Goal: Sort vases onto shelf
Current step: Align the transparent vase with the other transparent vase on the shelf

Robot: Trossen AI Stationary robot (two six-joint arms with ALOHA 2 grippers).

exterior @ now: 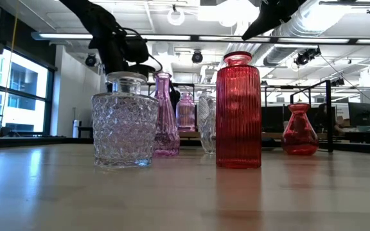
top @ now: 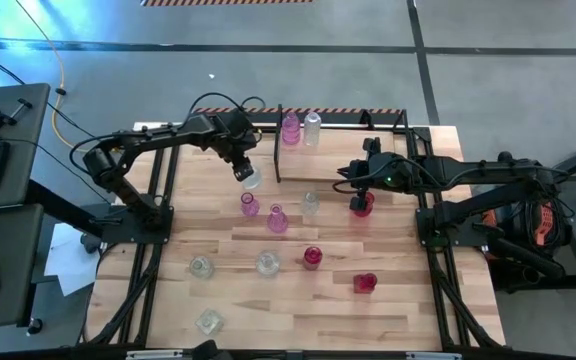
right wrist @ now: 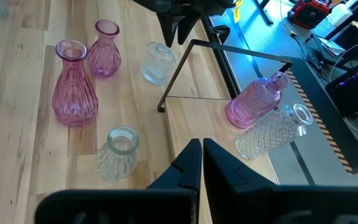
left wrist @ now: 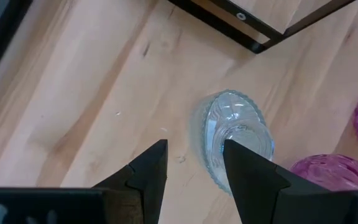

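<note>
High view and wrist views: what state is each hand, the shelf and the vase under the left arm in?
left hand: open, over the clear vase.
right hand: shut, empty, above the shelf.
clear vase: upright on the table, not gripped.
shelf: holds a pink bottle and a clear bottle.

I can read no text, label, brand or number from my station: nothing legible on the vases, the shelf, the bench or the arms, in any of the four views.
</note>
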